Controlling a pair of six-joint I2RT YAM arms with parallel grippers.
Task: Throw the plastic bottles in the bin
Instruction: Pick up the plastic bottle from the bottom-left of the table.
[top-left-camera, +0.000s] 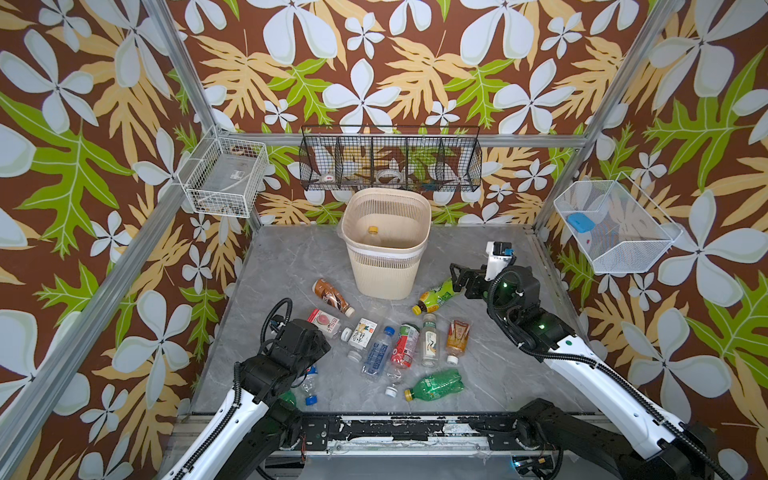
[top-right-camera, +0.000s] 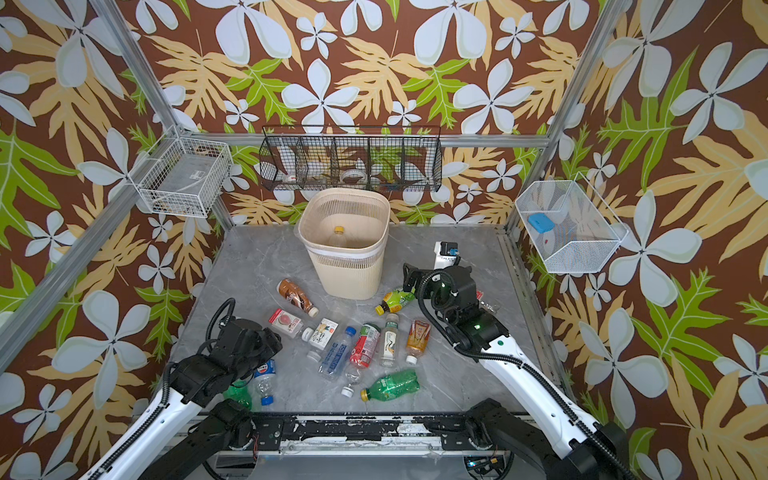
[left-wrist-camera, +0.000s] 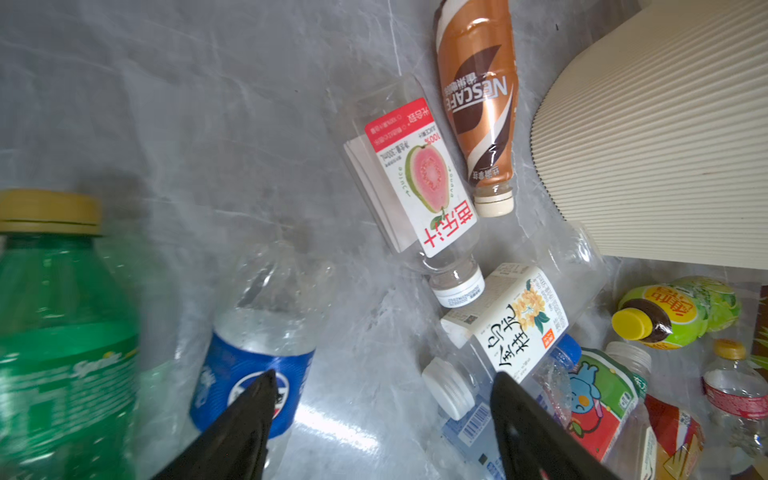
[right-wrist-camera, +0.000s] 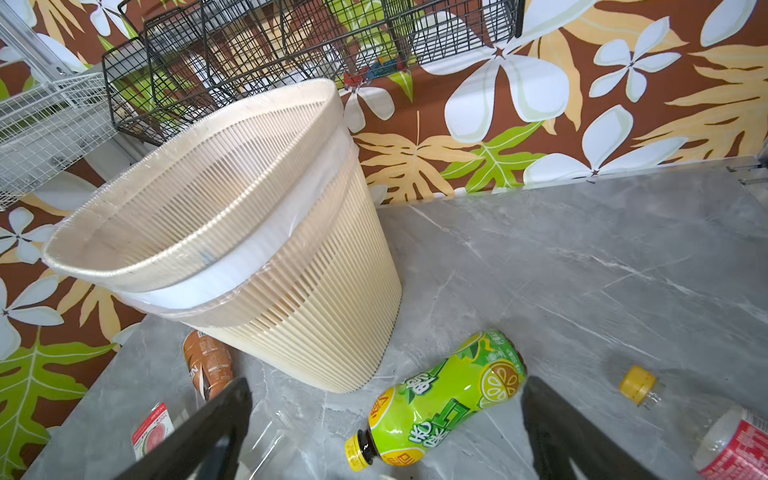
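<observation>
Left fingers (left-wrist-camera: 245, 419) stand apart, gripping nothing; bare table (left-wrist-camera: 187, 124) shows between them. One tip overlaps a blue-label bottle (left-wrist-camera: 249, 365) in the wrist view, and whether it touches I cannot tell; the other tip is near the white cap of a white-label bottle (left-wrist-camera: 519, 328). Just beside the blue-label bottle lies a green bottle (left-wrist-camera: 62, 332), yellow-capped and blurred. Further out a guava bottle (left-wrist-camera: 419, 187) and a brown bottle (left-wrist-camera: 478, 104) lie side by side, the brown one near the bin (left-wrist-camera: 665, 145).

Right fingers (right-wrist-camera: 557, 428) are spread wide and empty, one on each side of a lime bottle (right-wrist-camera: 444, 399) that lies on its side just beside the bin, yellow cap toward the front of the table.

In a top view the bin (top-left-camera: 382, 274) stands upright at the back middle of the table, below a black basket (top-left-camera: 390, 126), with one yellow-capped bottle (top-left-camera: 372, 235) inside. Between the arms, mid-table, lie a blue-capped bottle (top-left-camera: 378, 353), a red bottle (top-left-camera: 405, 347), a pale bottle (top-left-camera: 429, 340) and an orange bottle (top-left-camera: 457, 336), close together; a second green bottle (top-left-camera: 436, 384) lies nearer the front
</observation>
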